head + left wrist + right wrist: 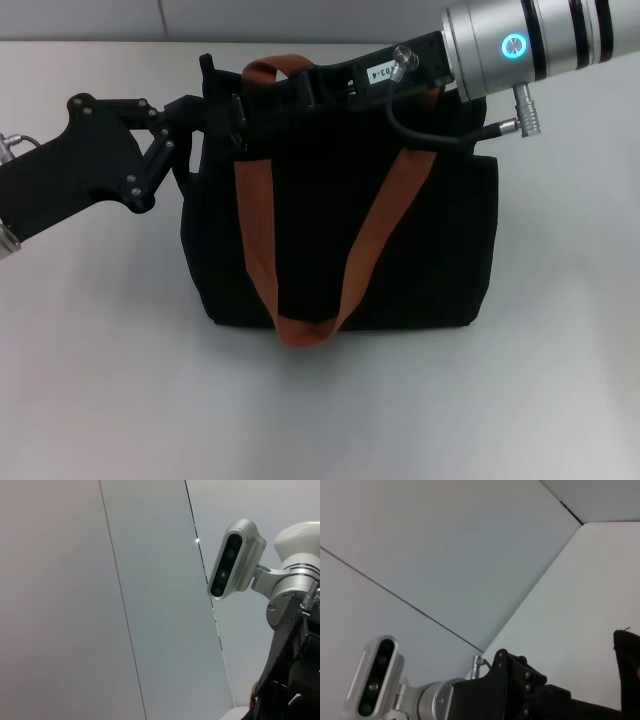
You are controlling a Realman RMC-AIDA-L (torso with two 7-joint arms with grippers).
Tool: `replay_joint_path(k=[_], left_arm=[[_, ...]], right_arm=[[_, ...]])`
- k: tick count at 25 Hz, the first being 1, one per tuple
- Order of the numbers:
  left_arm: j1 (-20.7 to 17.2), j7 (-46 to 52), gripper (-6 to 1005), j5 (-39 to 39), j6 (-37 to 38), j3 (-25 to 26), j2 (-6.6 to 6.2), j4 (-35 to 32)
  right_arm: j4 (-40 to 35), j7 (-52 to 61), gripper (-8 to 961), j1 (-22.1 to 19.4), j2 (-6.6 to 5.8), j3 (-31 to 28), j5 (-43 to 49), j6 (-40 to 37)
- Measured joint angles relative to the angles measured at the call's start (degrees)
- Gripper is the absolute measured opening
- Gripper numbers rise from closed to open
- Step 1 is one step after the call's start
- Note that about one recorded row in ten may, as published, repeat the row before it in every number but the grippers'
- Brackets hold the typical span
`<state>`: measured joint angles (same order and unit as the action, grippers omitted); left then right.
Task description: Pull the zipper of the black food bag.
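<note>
Left gripper [177, 115] at black food bag [340, 240] top-left corner, right gripper [300, 85] over top edge; left closed, right finger state unclear. Brace corner, pull along track (zipper hidden).

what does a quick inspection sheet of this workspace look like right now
surface: white table, bare around the bag
job's things: black food bag upright, orange strap handles; zipper not visible
clutter: nothing seen
grippers: left tool at the bag's top left corner; right tool over the top edge; left closed, right finger state unclear
cables: black cable looping under the right wrist
surroundings: pale wall panels
</note>
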<state>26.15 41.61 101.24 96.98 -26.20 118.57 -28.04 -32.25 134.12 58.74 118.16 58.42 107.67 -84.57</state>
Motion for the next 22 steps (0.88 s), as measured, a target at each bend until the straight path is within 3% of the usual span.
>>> replay_joint_path(k=[22], left_arm=[[0.13, 1.93, 24, 0.0, -0.08, 0.01, -0.06, 0.38]], right_arm=[[-5.55, -0.57, 814, -0.65, 0.02, 1.87, 2.65, -0.9]])
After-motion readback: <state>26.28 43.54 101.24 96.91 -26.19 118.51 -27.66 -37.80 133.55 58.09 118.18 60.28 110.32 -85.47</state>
